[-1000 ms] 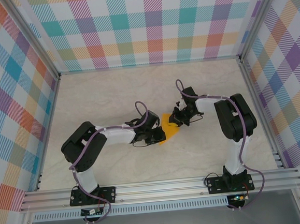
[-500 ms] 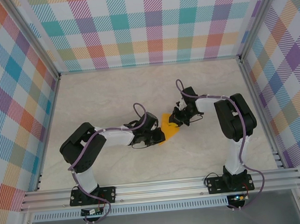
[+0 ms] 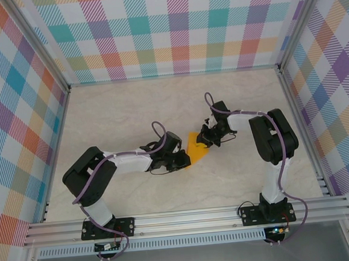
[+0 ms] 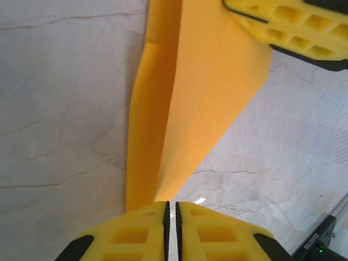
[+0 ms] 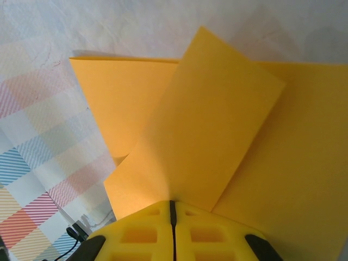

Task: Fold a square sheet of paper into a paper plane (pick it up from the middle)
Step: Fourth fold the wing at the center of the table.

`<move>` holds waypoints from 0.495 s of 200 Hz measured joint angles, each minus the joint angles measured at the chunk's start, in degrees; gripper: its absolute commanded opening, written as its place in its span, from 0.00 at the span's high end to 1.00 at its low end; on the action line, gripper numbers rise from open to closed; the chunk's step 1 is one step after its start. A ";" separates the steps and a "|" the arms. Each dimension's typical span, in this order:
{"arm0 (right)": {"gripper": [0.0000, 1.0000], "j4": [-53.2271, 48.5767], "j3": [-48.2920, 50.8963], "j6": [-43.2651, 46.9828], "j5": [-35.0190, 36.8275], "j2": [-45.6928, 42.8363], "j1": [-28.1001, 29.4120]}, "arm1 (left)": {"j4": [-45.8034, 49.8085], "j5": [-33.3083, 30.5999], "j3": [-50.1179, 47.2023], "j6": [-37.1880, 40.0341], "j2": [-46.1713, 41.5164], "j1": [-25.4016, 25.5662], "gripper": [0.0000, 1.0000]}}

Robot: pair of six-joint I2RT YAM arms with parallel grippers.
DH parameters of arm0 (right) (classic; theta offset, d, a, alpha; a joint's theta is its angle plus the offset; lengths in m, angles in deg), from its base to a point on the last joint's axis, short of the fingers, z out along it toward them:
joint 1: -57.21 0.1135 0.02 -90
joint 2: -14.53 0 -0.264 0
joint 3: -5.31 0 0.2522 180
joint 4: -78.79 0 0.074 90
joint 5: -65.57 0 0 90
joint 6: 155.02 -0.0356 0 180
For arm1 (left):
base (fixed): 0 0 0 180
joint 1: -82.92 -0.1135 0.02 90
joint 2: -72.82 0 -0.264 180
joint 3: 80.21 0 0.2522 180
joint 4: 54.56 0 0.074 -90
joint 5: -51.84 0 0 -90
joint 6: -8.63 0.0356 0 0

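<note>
And here's the orange-yellow paper (image 3: 195, 147), right at the centre of the top view, on the pale marbled table (image 3: 130, 110) between the two arms. It's no flat square now. From the left wrist camera it reads as a long folded shape, wide at the top of the frame and narrowing to a point at the bottom, with a sharp lengthwise crease and one panel lifted above the other. In the right wrist view, one rectangular flap lies tilted across wider layers behind it, plain and unmarked, edges crisp.

The left gripper (image 4: 173, 209) has its yellow pads pressed nearly together at the bottom of its frame, slightly open beside the narrow tip of the paper. The right gripper (image 5: 172, 209) is clamped tight, the flap running straight into the seam between its pads. Its yellow fingers (image 4: 288, 24) show in the upper right corner of the left wrist view, at the paper's wide end.

From above, the left arm rises from the lower left, elbow pushed out left, forearm stretched low and rightward to the centre. The right arm stands tall from the lower right, forearm reaching left and slightly up-frame, so the two grippers meet nose to nose across the paper.
</note>
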 measured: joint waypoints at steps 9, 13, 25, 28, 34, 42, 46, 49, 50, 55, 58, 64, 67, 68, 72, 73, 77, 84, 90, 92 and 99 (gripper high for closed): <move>0.94 -0.02 -0.02 0.00 -0.04 0.04 -0.02 | 0.15 0.02 -0.35 0.00 0.00 0.00 0.86; 0.94 -0.02 -0.04 0.00 -0.07 0.07 -0.02 | 0.17 0.02 -0.48 0.00 0.00 0.00 0.86; 0.94 -0.20 -0.20 0.00 -0.11 0.17 -0.02 | 0.22 -0.02 -0.74 0.00 0.00 0.00 0.86; 0.94 -0.24 -0.22 0.00 -0.13 0.22 -0.02 | 0.31 -0.07 -0.74 0.00 0.00 0.00 0.86; 0.94 -0.35 -0.28 0.00 -0.24 0.26 -0.04 | 0.42 -0.15 -0.74 0.00 0.00 0.00 0.86; 0.94 -0.39 -0.33 0.00 -0.37 0.33 -0.09 | 0.68 -0.31 -0.74 0.00 0.00 0.00 0.86; 0.94 -0.39 -0.33 0.00 -0.42 0.33 -0.09 | 0.83 -0.50 -0.74 0.02 0.00 0.00 0.86; 0.94 -0.39 -0.33 0.00 -0.44 0.33 -0.09 | 0.98 -0.57 -0.74 0.02 0.00 0.00 0.86; 0.94 -0.39 -0.33 0.00 -0.44 0.35 -0.11 | 1.07 -0.66 -0.74 0.00 0.00 0.00 0.86; 0.94 -0.42 -0.33 0.00 -0.46 0.35 -0.13 | 1.27 -0.68 -0.74 0.00 0.00 0.00 0.86; 0.94 -0.42 -0.35 0.00 -0.48 0.37 -0.13 | 1.36 -0.79 -0.74 0.02 0.00 0.00 0.86; 0.94 -0.44 -0.37 0.00 -0.48 0.37 -0.13 | 1.42 -0.85 -0.74 0.02 0.02 0.00 0.86; 0.94 -0.46 -0.37 0.00 -0.46 0.37 -0.13 | 1.44 -0.90 -0.74 0.02 0.02 0.00 0.86; 0.94 -0.44 -0.37 0.00 -0.46 0.37 -0.13 | 1.46 -0.90 -0.74 0.02 0.02 0.00 0.86; 0.94 -0.46 -0.37 0.00 -0.46 0.37 -0.13 | 1.46 -0.92 -0.74 0.02 0.02 0.00 0.86; 0.94 -0.46 -0.37 0.00 -0.46 0.37 -0.13 | 1.46 -0.92 -0.74 0.02 0.02 0.00 0.86; 0.94 -0.48 -0.39 0.00 -0.48 0.37 -0.13 | 1.49 -1.03 -0.74 0.02 0.02 0.00 0.86; 0.94 -0.55 -0.44 0.00 -0.46 0.37 -0.13 | 1.55 -1.07 -0.74 0.02 0.04 0.00 0.86; 0.94 -0.57 -0.44 0.00 -0.46 0.37 -0.13 | 1.66 -1.09 -0.74 0.02 0.09 0.00 0.86; 0.94 -0.57 -0.44 0.00 -0.46 0.39 -0.13 | 1.68 -1.09 -0.74 0.02 0.11 0.00 0.86; 0.94 -0.57 -0.44 0.00 -0.48 0.42 -0.13 | 1.77 -1.11 -0.74 0.02 0.17 0.00 0.86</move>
